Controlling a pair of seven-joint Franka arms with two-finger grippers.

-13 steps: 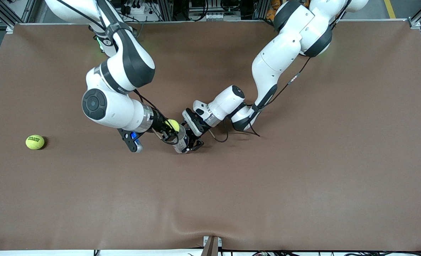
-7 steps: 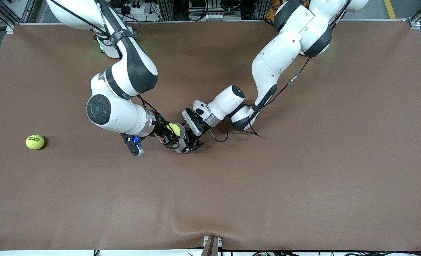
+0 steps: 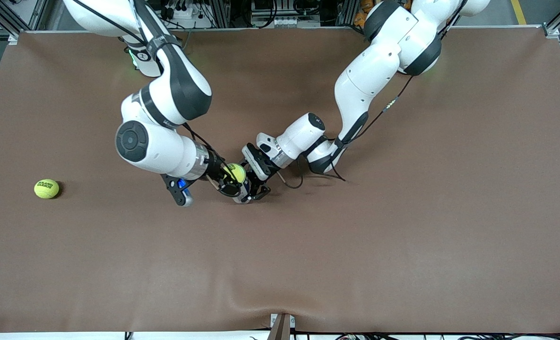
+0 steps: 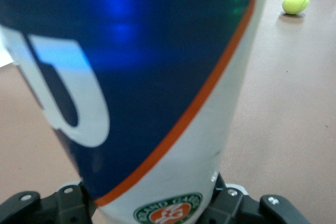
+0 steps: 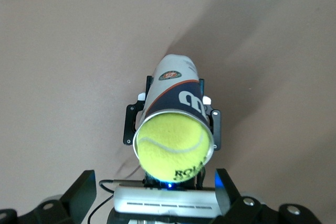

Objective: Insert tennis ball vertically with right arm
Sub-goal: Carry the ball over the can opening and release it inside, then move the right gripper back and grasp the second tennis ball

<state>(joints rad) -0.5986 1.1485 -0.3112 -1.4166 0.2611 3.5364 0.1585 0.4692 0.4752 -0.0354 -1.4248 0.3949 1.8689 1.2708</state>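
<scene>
Now my right gripper (image 5: 164,203) has its fingers (image 5: 79,190) spread wide, apart from the tennis ball (image 5: 173,153), which sits in the mouth of the ball can (image 5: 176,93). From the right wrist view the ball fills the rim almost edge to edge, so I judge it released and seated at the opening, not yet dropped to the bottom; how deep it sits I can't tell.

My left gripper (image 3: 256,186) is clamped on the lower part of the can (image 4: 157,93), fingers (image 4: 236,203) either side of the base near the logo. That grip is why the can stays put at a tilt: open end up, so the ball goes in vertically, and it can't tip or skid when pushed from above.

In the front view the right gripper (image 3: 228,182) is over the can mouth, ball (image 3: 235,172) just under it, the left gripper beside it toward the left arm's end of the table.

Second tennis ball (image 3: 46,188) lies on the table (image 3: 402,236) well apart, toward the right arm's end; also visible in the left wrist view (image 4: 295,1). Untouched, probably next in line.

Risk as I see it: tight fit, ball may hang at the rim. Next move would be lifting straight up, clear of the can.
</scene>
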